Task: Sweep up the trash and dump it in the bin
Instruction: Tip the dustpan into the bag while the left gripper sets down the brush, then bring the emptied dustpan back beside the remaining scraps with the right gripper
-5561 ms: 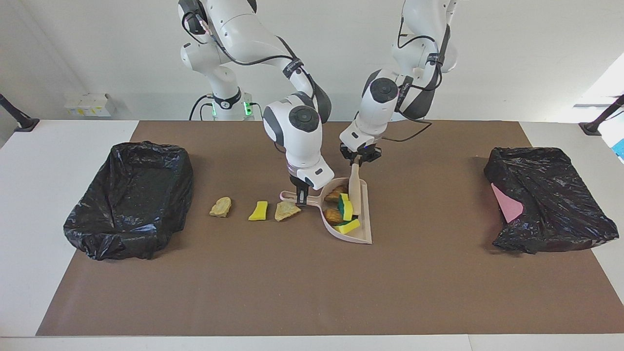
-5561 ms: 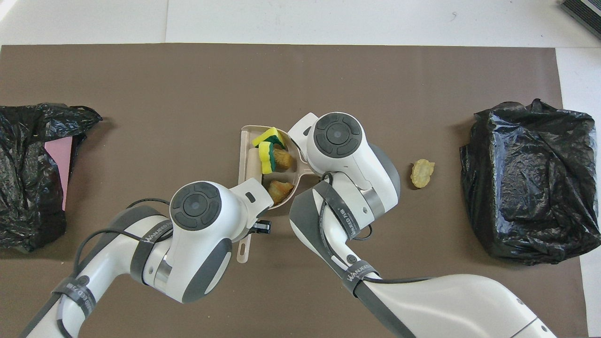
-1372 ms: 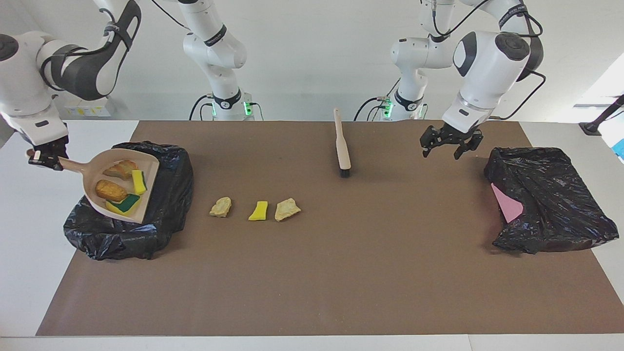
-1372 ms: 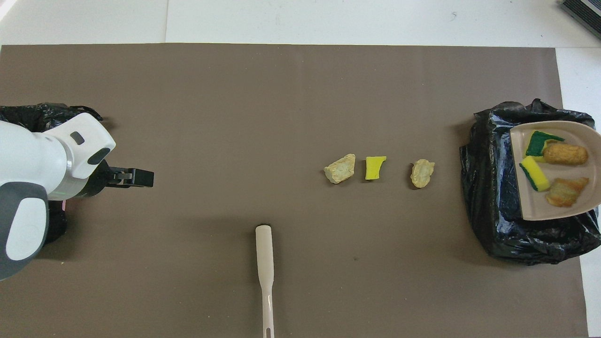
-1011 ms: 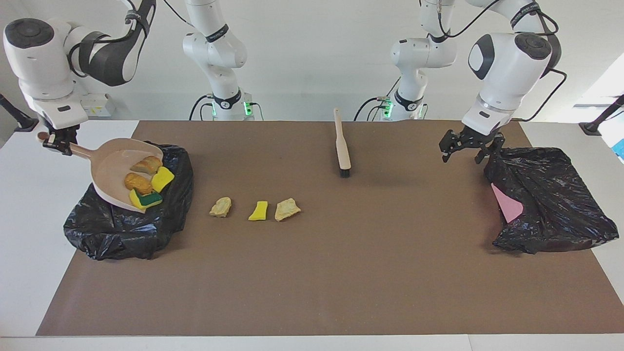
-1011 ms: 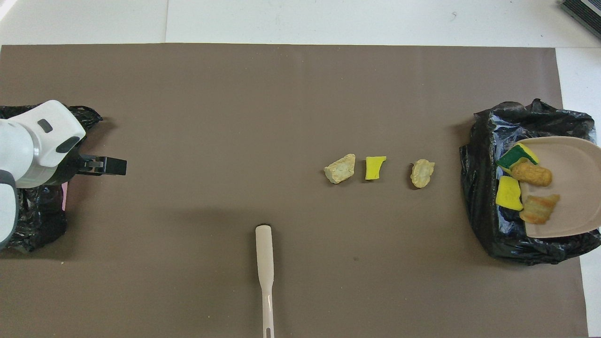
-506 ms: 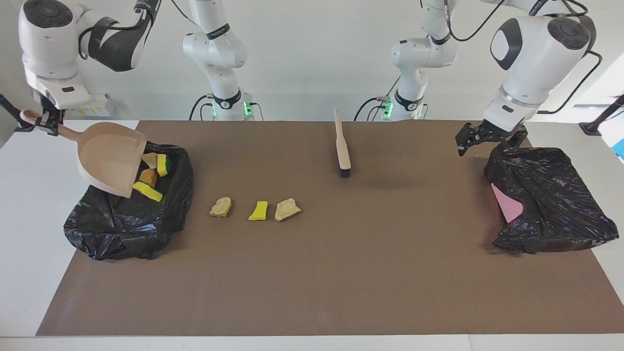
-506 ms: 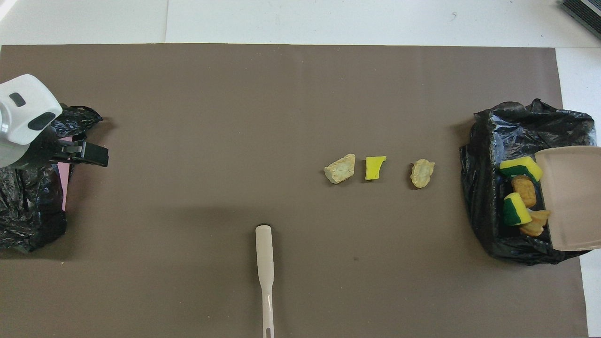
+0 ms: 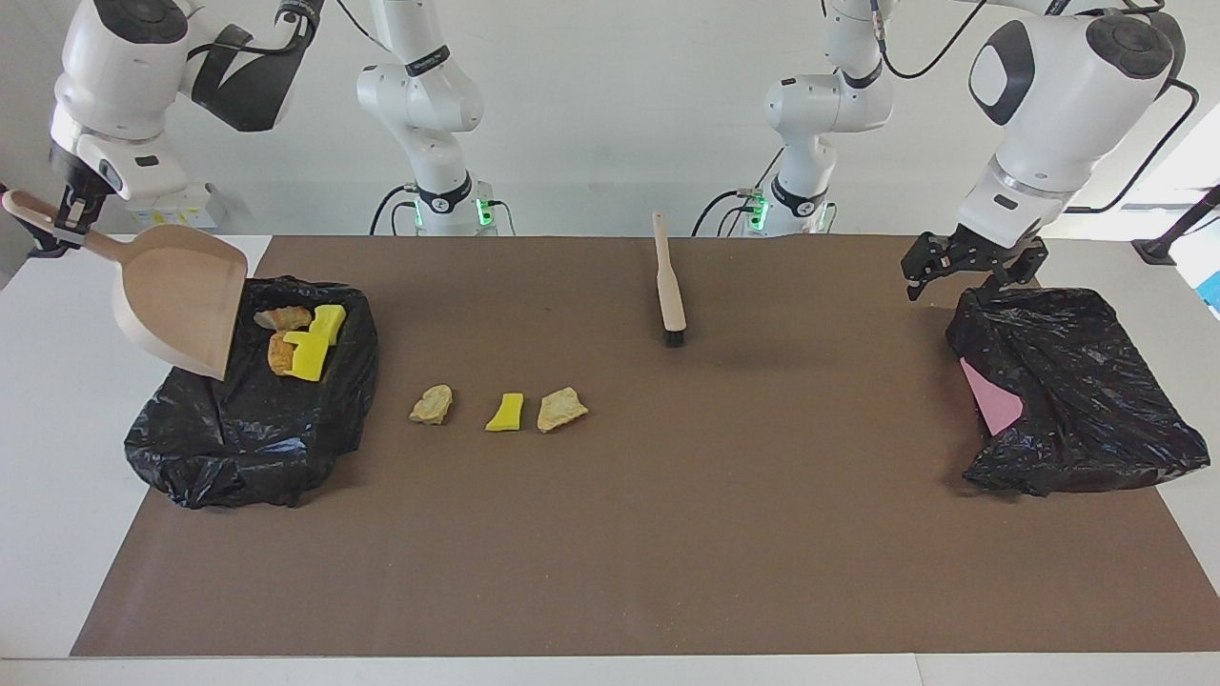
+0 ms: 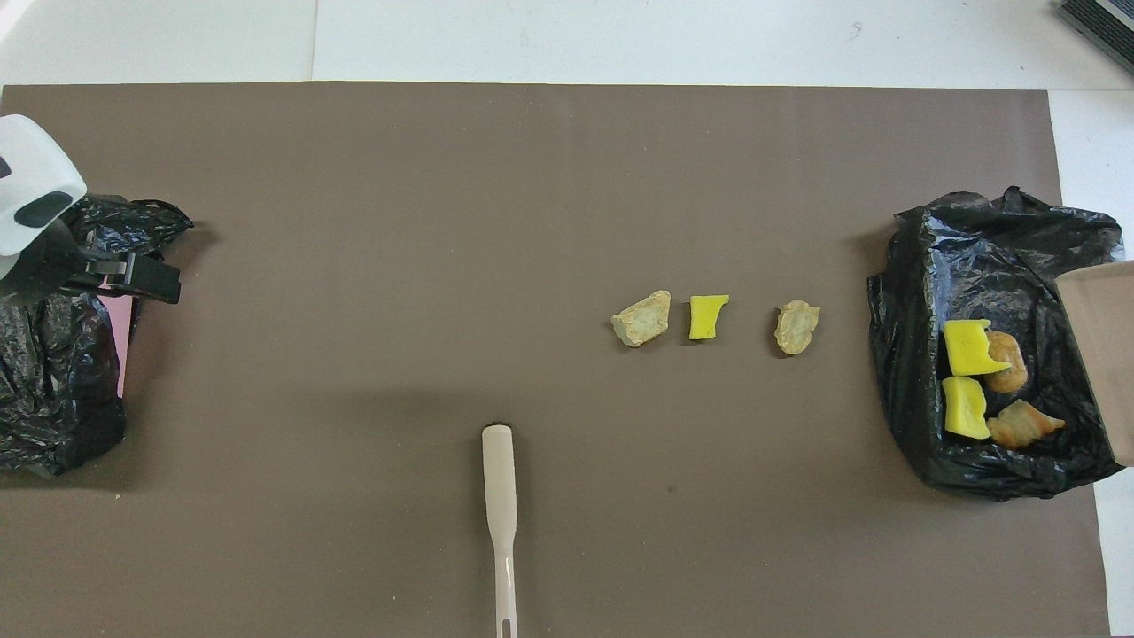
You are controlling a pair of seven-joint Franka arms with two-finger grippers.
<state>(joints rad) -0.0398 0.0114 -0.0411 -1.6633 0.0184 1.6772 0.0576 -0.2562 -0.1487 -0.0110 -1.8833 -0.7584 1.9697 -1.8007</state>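
Note:
My right gripper [image 9: 71, 221] is shut on the handle of the beige dustpan [image 9: 176, 305], which hangs tipped steeply, mouth down, over the black-lined bin [image 9: 191, 457] at the right arm's end. Only the pan's edge [image 10: 1103, 354] shows in the overhead view. Several bits of trash lie inside this bin [image 10: 992, 257]: yellow sponge chunks [image 10: 970, 350] and orange-brown lumps [image 10: 1023, 424]. Three bits of trash stay on the brown mat in a row: a beige lump [image 9: 432, 404], a yellow chunk [image 9: 505, 412] and another beige lump [image 9: 560, 410]. My left gripper [image 9: 970, 272] hangs open, holding nothing.
The brush [image 9: 670, 286] lies on the mat near the robots, its handle [image 10: 500, 523] pointing toward them. A second black-lined bin [image 9: 1077, 391] with a pink sheet [image 9: 991, 400] in it stands at the left arm's end, under my left gripper [image 10: 133, 276].
The dustpan has risen and tipped steeper, and the trash has slid out of it into the bin. My left gripper has drifted a little further toward its own end.

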